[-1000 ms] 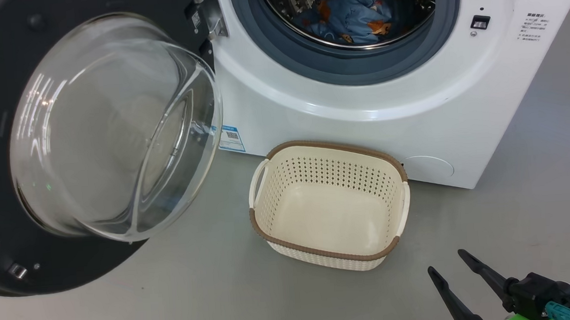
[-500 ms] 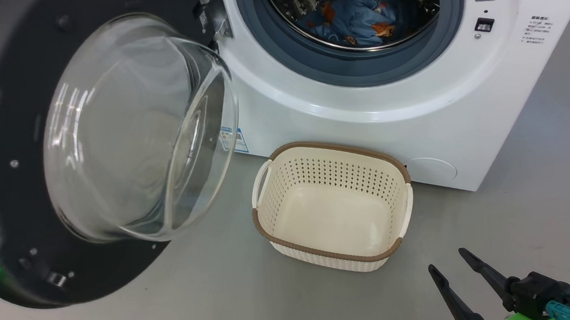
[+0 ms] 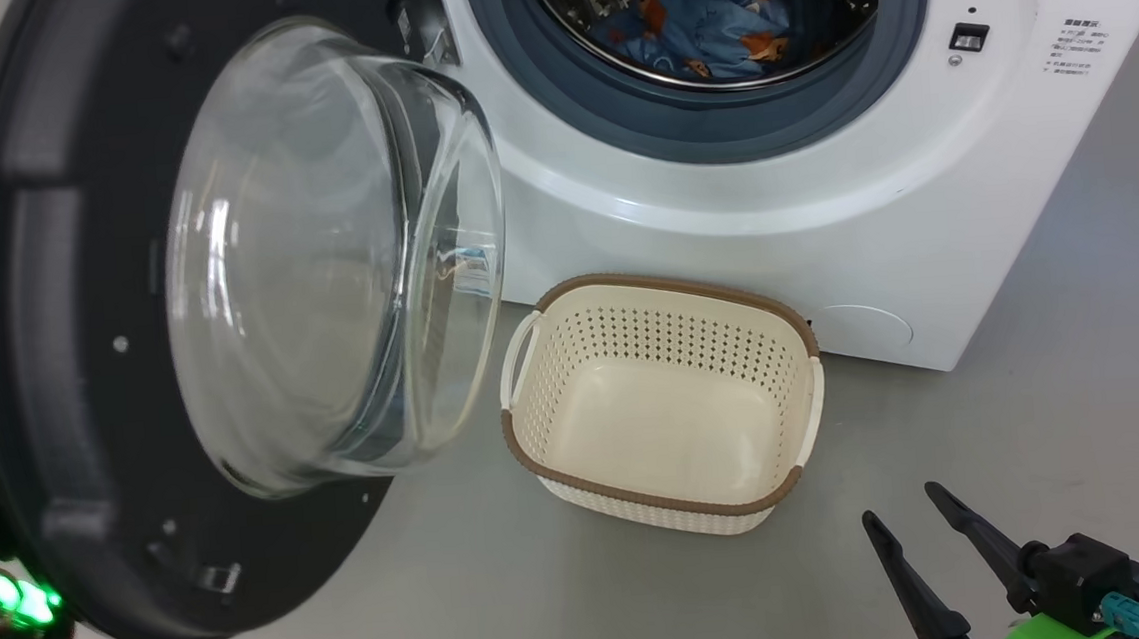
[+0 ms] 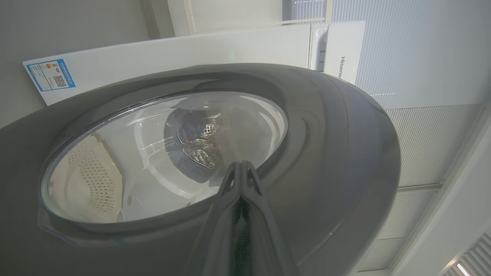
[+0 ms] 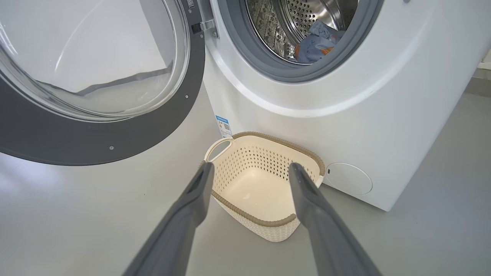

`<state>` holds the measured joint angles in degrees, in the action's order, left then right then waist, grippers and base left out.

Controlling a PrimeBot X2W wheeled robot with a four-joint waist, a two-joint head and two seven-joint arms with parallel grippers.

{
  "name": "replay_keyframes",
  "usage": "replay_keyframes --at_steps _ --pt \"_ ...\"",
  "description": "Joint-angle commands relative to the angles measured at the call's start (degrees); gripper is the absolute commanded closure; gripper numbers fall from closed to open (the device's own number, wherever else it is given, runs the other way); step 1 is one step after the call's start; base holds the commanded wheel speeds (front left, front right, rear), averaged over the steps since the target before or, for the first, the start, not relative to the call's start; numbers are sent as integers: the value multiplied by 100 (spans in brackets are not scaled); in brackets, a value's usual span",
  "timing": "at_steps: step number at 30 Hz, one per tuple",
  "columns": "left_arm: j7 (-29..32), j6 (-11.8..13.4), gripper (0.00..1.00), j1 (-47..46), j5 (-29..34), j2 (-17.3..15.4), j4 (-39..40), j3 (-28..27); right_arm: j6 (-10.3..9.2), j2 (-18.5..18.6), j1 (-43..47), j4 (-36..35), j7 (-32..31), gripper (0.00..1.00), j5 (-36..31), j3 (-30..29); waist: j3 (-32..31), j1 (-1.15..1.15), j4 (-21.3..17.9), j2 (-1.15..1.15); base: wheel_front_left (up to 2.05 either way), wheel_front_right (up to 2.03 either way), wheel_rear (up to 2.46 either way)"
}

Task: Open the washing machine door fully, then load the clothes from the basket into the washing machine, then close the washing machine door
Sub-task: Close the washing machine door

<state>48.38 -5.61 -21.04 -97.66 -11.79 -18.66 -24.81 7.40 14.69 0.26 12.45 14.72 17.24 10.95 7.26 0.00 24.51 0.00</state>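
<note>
Clothes [image 3: 719, 23] are seen in washer [image 3: 722, 209] drum [image 3: 608, 6]; empty basket [image 3: 668, 508] is set on grey floor [image 3: 449, 609] by washer. L claw [image 4: 241, 165] is shut at door's [image 4: 337, 153] outer face; R claw [image 3: 898, 500] is spread, empty.

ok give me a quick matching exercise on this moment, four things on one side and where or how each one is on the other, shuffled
Things
1. clothes
2. basket
3. left gripper
4. right gripper

Place or state
A. fingers spread apart
B. inside the steel drum
C. fingers shut together
D. on the grey floor, in front of the washing machine

Pairs: 1-B, 2-D, 3-C, 4-A
</note>
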Motion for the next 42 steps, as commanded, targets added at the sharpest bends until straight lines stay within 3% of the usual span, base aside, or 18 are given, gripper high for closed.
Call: replay_keyframes --at_steps 1,12,20,30,42 --pt "197 84 100 111 -42 -96 432 -2 9 15 -33 -144 28 0 -27 97 2 0 -34 0 0 0 0" --pt "371 282 100 438 11 430 1722 490 9 -222 -149 -130 28 0 -22 85 -15 0 -288 0 0 0 0" --pt "168 303 100 409 215 717 2022 953 9 -367 -194 -114 28 0 -23 86 -87 0 -635 0 0 0 0" --pt "-477 183 100 179 333 873 1826 1564 9 -503 -166 -84 28 0 -30 131 -293 0 -1299 0 0 0 0" --pt "-1521 -40 100 -388 246 890 939 2213 9 -555 -162 -44 28 0 -11 224 -444 0 -2129 0 0 0 0"
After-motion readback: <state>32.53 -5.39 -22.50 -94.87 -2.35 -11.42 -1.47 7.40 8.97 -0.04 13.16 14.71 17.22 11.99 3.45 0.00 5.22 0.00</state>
